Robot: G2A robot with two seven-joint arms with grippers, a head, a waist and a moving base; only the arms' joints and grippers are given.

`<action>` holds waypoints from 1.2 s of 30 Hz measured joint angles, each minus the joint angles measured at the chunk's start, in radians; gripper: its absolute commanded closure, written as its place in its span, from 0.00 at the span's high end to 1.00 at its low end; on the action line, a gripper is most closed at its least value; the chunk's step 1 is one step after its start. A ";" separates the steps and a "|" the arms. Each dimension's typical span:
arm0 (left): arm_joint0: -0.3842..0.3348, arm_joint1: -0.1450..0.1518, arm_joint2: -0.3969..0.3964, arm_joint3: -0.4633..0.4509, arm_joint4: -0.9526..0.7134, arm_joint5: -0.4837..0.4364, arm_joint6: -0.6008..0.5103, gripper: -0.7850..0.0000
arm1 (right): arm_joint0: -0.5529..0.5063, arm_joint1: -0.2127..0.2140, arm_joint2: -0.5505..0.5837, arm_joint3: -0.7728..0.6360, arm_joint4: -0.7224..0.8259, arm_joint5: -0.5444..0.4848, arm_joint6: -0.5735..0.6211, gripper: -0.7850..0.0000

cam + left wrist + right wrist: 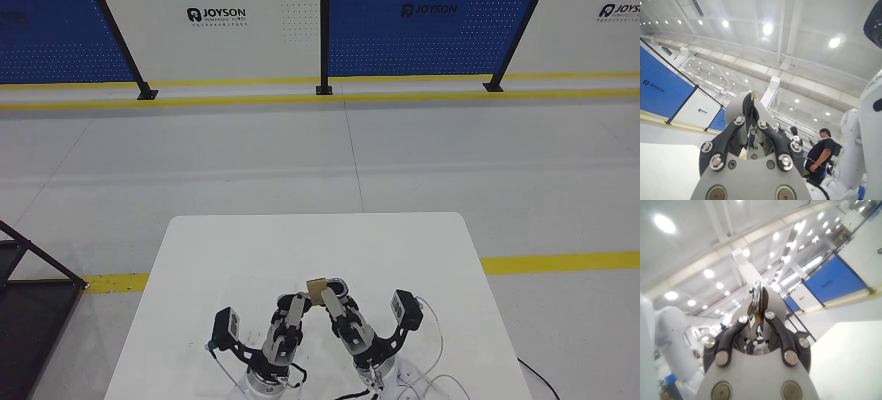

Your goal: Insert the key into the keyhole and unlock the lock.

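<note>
Both grippers are raised over the near part of the white table (250, 260), tips almost touching. My left gripper (303, 298) (751, 96) is shut on the key, at the brass lock's edge. Just a tan corner of the lock (754, 95) pokes past the fingertips in the left wrist view. My right gripper (338, 299) (761, 291) is shut on the lock (756, 311), a thin gold strip seen edge-on, with its silver shackle (758, 288) (341, 287) at the fingertips. The keyhole is hidden.
The table's far half is bare white surface. A black frame (30, 270) stands off the table's left side. Thin cables (430, 365) run along the table near the right arm's base. Blue and white barrier panels (420, 35) line the floor far behind.
</note>
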 measured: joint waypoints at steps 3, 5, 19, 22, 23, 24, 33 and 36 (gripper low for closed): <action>0.000 0.001 -0.005 0.005 0.020 0.006 0.008 0.00 | -0.002 0.000 0.001 -0.001 -0.002 0.000 0.008 0.00; 0.002 0.001 -0.006 0.008 0.033 0.008 0.015 0.00 | -0.003 0.000 0.002 -0.002 -0.002 0.000 0.016 0.00; 0.008 0.010 -0.026 0.013 0.163 0.057 0.066 0.00 | -0.013 0.003 0.011 -0.011 0.014 -0.003 0.051 0.00; 0.008 0.011 -0.026 0.017 0.211 0.094 0.094 0.00 | -0.020 0.005 0.017 -0.018 0.022 -0.008 0.059 0.00; 0.007 0.011 -0.025 0.019 0.226 0.108 0.105 0.00 | -0.023 0.006 0.019 -0.021 0.024 -0.009 0.063 0.00; 0.006 0.011 -0.025 0.020 0.236 0.118 0.112 0.00 | -0.026 0.006 0.021 -0.023 0.025 -0.009 0.067 0.00; -0.007 0.010 -0.016 0.042 0.319 0.253 0.166 0.00 | -0.054 0.017 0.039 -0.054 0.039 0.015 0.141 0.00; -0.011 0.010 -0.017 0.046 0.341 0.302 0.173 0.00 | -0.060 0.019 0.043 -0.063 0.048 0.026 0.161 0.00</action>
